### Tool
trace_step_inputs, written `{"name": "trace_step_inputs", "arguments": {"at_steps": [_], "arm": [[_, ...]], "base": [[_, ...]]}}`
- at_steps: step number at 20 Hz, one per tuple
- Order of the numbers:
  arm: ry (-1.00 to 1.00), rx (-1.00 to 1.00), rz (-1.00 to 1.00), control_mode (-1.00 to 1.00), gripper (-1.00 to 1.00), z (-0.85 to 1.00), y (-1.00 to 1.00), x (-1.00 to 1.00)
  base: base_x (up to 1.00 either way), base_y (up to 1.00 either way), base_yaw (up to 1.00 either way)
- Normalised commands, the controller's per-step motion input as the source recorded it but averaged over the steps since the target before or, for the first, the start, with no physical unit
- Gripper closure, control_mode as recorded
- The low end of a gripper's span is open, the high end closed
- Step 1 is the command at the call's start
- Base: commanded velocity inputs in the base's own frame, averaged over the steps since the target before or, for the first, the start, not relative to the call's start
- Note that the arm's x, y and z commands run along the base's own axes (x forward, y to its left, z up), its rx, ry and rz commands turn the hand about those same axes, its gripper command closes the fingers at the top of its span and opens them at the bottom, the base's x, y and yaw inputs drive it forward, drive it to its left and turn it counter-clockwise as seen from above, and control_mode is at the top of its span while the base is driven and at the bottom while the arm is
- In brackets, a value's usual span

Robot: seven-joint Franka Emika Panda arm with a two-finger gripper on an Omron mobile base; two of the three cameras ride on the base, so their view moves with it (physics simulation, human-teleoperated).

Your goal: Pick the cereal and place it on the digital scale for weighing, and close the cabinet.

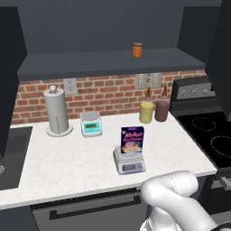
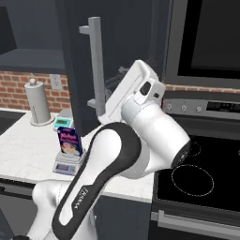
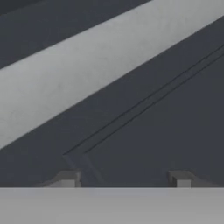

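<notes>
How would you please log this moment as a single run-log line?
cereal: upright on scale | cabinet: open, door ajar | gripper: at door near handle, jaws apart, nothing held | next: probably push door shut

You're in a home kitchen here: white marble-look countertop [image 1: 67, 167] against a red brick wall [image 1: 103, 97], black stove [image 1: 212, 140] on the right, sink [image 1: 11, 155] on the left, paper towel roll [image 1: 56, 110], dark wall cabinet [image 2: 77, 70] with a long silver handle [image 2: 96, 65].
</notes>
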Motion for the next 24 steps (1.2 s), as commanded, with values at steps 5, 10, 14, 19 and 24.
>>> {"name": "trace_step_inputs", "arguments": {"at_steps": [5,10,14,19,24], "arm": [[0.10,-0.30,-0.18,-1.00,-1.00,0.00,1.00,0.34],[-0.01,-0.15,-0.11,-1.00,-1.00,-0.03,1.00,0.51],[-0.01,-0.02,0.00,-1.00,-1.00,-0.13,1.00,0.66],[0.00,0.00,0.03,-1.00,-1.00,-0.41,0.89,0.73],[-0.01,0.00,0.08,-1.00,-1.00,-0.43,0.52,0.97]], "base": [[0.00,0.00,0.00],[0.00,0.00,0.00],[0.00,0.00,0.00],[0.00,0.00,0.00],[0.00,0.00,0.00]]}}
